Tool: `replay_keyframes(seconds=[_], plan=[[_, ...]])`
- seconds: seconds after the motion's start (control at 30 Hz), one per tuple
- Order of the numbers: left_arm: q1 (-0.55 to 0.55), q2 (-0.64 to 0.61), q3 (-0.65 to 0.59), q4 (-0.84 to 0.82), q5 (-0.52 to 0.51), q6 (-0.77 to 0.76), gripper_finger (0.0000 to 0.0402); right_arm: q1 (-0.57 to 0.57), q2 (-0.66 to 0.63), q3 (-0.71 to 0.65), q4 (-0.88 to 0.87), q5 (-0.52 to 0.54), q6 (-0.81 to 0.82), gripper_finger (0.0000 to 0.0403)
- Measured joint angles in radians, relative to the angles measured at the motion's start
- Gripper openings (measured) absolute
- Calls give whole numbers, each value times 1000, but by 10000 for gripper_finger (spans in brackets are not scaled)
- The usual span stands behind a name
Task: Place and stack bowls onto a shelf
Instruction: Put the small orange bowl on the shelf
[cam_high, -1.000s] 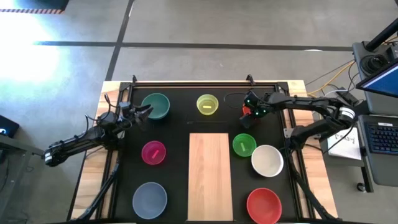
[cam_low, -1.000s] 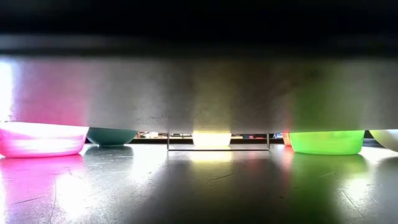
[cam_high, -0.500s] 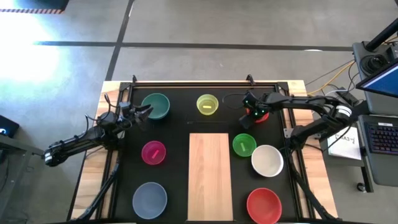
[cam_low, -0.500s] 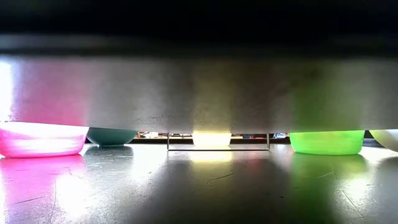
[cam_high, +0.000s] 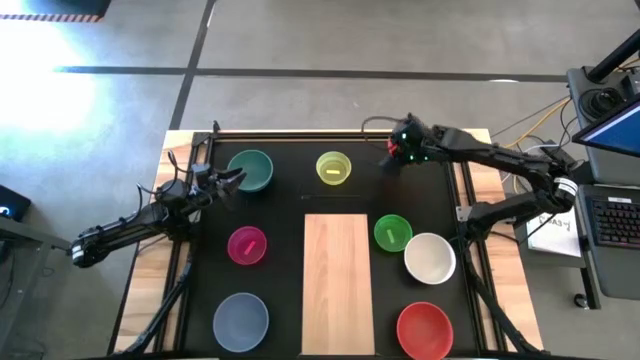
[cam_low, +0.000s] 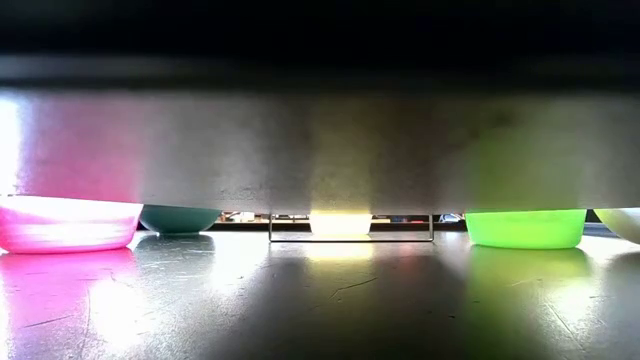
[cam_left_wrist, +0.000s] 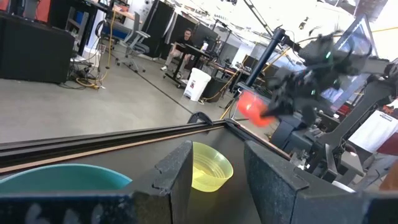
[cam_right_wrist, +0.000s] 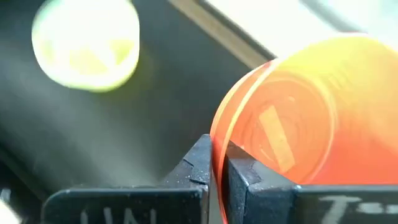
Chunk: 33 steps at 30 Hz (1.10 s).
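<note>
- Orange-red bowl (cam_right_wrist: 292, 124): thin plastic, likely very light and a bit flexible at the wall; glossy, so probably slippery. A rim pinch is the sensible hold, and that is the hold shown.
- Right gripper (cam_right_wrist: 219, 163): jaws closed on the bowl's rim, one finger inside, one outside. Bowl hangs tilted, mouth toward the wrist camera.
- With a single-point rim hold, my guess is the bowl may swing or rotate in the pinch if moved fast.
- High view: right gripper (cam_high: 404, 148) is at the far right part of the table, near the back edge, arm stretched in from the right side. Bowl is off the tabletop, well apart from the shelf (cam_high: 338, 283).
- Left wrist view shows the carried bowl (cam_left_wrist: 255, 107) in the air beyond the yellow bowl (cam_left_wrist: 210, 167).
- Shelf is bare; no bowl on it yet.
- Left gripper (cam_high: 232, 181): waiting just beside the teal bowl (cam_high: 251, 171), fingers apart, holding nothing.
- Green bowl (cam_high: 392, 232) and white bowl (cam_high: 430, 257) sit right of the shelf.
</note>
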Motion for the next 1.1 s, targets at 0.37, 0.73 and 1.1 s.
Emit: replay_keyframes(seconds=[0.37, 0.73, 1.1], plan=[[0, 0, 0, 0, 0, 0, 126, 155, 3, 231, 178, -207, -90, 8], [0, 0, 0, 0, 0, 0, 126, 506, 7, 228, 210, -328, -154, 8], [0, 0, 0, 0, 0, 0, 126, 838, 7, 156, 260, -328, -306, 8]])
